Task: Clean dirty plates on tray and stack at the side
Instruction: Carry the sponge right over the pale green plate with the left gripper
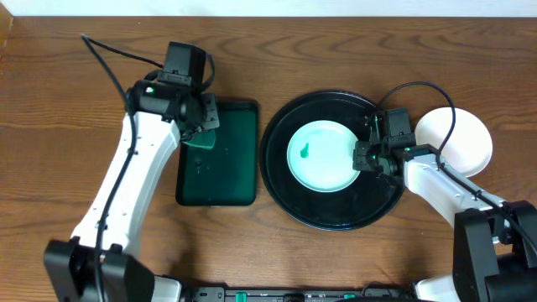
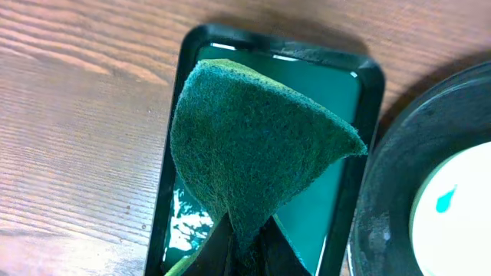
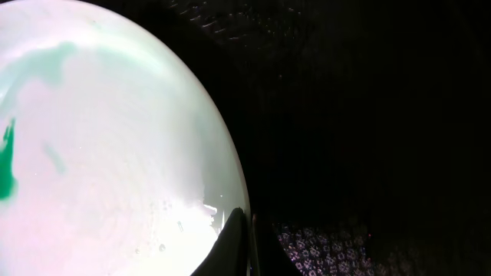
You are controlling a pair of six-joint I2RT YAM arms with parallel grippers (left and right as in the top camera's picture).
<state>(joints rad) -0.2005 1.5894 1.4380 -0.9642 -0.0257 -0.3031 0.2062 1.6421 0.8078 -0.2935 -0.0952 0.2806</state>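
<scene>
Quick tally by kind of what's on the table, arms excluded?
plate: 2 visible
tray: 2, black tray and green tray
pad: 1
Total: 5

A: Overhead?
B: Fixed above, facing straight down on the table; distant, the whole scene in view.
A: Left wrist?
B: Close behind the left pincer, facing past its pad to the tray rim.
A: Right wrist?
B: Closest, just behind the right pincer, over the plate. All three share tray and plate.
</scene>
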